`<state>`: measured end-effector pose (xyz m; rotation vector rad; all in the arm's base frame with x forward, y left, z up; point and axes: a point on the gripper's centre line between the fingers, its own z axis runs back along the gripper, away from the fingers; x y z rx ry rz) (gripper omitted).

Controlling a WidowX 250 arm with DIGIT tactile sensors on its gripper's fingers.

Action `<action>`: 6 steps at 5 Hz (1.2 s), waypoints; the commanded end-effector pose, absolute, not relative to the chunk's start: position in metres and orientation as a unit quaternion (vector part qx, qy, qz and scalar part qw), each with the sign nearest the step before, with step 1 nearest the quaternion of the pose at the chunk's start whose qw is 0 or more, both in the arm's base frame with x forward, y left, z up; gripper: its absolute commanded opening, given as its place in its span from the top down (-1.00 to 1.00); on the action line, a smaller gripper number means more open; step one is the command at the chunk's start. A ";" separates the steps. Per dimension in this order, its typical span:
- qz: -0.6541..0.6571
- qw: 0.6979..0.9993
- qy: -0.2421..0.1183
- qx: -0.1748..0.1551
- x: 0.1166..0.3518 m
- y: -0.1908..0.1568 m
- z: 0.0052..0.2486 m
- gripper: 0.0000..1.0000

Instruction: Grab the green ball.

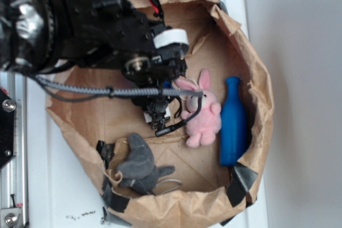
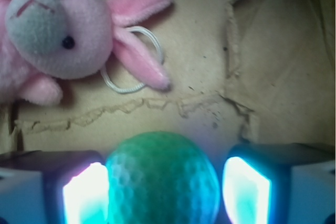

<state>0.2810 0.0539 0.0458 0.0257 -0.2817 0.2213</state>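
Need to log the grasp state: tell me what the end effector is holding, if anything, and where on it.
The green ball sits between the end effector's fingers at its widest part; the left one touches, a slight gap shows on the right, so a firm hold cannot be confirmed.

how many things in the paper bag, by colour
pink: 1, plush bunny
blue: 1, bottle
grey: 1, plush animal
green: 1, green ball, seen only by the wrist camera, between the gripper fingers
total: 4
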 end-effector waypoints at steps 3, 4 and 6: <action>0.136 0.980 -0.144 -0.004 0.273 0.059 0.111 1.00; 0.140 0.979 -0.144 -0.035 0.267 0.053 0.156 1.00; 0.140 0.976 -0.158 -0.049 0.268 0.031 0.207 1.00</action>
